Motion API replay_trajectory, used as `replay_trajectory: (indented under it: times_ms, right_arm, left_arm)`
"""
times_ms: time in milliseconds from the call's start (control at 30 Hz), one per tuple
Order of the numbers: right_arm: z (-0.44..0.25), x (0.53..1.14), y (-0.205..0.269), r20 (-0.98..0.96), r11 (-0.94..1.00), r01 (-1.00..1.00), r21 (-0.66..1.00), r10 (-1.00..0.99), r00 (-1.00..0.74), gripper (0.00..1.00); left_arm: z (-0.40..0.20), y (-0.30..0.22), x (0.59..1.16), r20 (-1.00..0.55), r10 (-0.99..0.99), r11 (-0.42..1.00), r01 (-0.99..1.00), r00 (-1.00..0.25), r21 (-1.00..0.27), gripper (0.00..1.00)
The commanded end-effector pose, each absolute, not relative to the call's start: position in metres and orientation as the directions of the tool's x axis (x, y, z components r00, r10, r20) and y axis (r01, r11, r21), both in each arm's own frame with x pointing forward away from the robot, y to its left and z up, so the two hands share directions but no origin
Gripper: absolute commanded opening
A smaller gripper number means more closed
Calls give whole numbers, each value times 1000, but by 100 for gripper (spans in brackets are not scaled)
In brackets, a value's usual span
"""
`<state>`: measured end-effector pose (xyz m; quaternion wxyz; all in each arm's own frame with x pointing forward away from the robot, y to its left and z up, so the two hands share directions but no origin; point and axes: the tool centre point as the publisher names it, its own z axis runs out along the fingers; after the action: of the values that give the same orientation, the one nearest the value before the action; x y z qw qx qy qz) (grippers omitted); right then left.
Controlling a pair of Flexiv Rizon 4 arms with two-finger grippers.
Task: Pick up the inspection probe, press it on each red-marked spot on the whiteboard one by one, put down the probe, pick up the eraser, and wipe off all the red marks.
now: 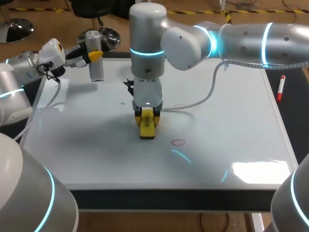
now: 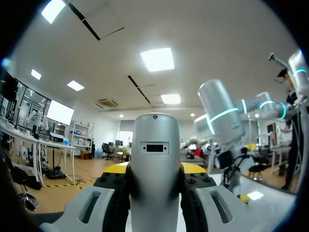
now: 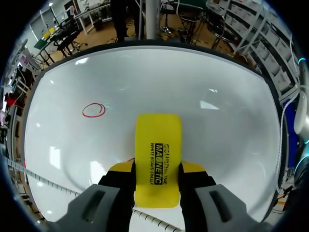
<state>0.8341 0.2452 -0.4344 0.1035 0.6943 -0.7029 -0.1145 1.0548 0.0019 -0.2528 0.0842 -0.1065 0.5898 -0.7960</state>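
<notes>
a dark desk (image 1: pixel 295 121) carries a large whiteboard (image 1: pixel 231 121) that lies flat and covers nearly all of its top, leaving a dark strip along the right side and the front edge. two small red rings are drawn on the whiteboard, one a little towards the front of its middle and one farther back. a thin grey cable (image 1: pixel 200 101) trails across the board's middle. a marker (image 1: pixel 280 89) with a red cap lies on the dark strip, just beside the board's right edge.
</notes>
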Motion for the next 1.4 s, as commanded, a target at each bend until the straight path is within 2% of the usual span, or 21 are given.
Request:
replay_trajectory:
  times_ms: [33, 533, 933, 1400]
  right_arm:
    - [-453, 830, 230, -12, 17, -951, 308, -1000, -22, 0]
    - [-458, 821, 194, 32, 59, -943, 326, -998, -52, 0]
    - [-447, 826, 191, 28, 58, -947, 317, -998, -52, 0]
    - [-367, 863, 201, -24, -21, -970, 243, -1000, 15, 0]
  left_arm:
    - [-253, 2, 1056, 69, -257, -292, 9, -964, -956, 0]
    - [-253, 2, 1056, 69, -257, -292, 9, -964, -956, 0]
    - [-253, 2, 1056, 69, -257, -292, 9, -964, -956, 0]
    - [-253, 2, 1056, 69, -257, -292, 9, -964, -956, 0]
